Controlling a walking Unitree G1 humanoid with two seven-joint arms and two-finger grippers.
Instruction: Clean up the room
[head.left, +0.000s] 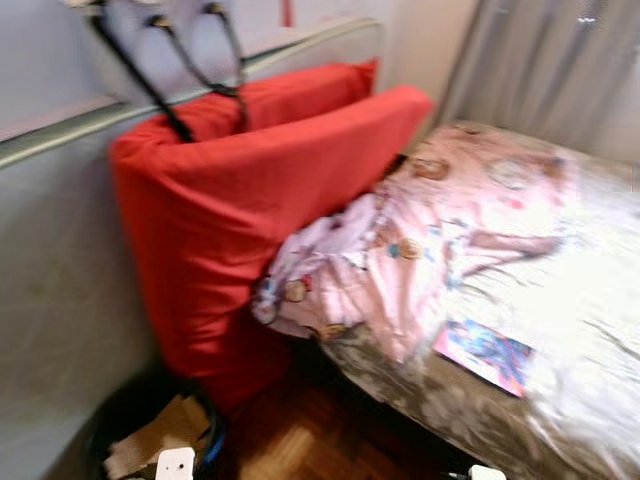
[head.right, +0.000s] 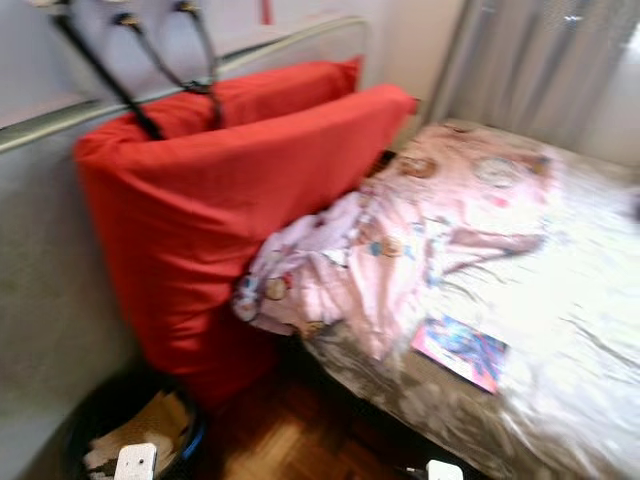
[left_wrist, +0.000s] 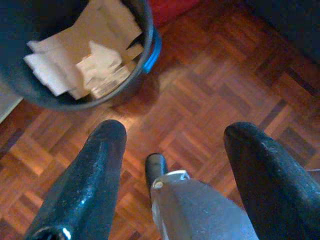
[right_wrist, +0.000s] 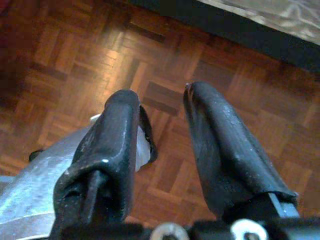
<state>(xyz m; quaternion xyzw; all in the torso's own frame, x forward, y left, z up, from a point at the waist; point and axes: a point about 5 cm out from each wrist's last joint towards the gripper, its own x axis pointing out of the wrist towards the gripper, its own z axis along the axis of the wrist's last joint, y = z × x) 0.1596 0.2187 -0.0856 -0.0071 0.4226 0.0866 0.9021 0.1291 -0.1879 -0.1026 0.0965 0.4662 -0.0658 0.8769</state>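
Bedroom (bed (head.left: 560, 330), red pillows (head.left: 240, 210))

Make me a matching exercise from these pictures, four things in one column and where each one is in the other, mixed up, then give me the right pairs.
Things:
1. red cushion
2. pink patterned cloth
3. colourful booklet
4. crumpled paper

Places:
A. inside the dark bin on the floor
B. flat on the bed, near its edge
C. upright against the wall, beside the bed
D. bunched on the bed, one end hanging over its side

Pairs: 1-C, 2-D, 3-B, 4-A
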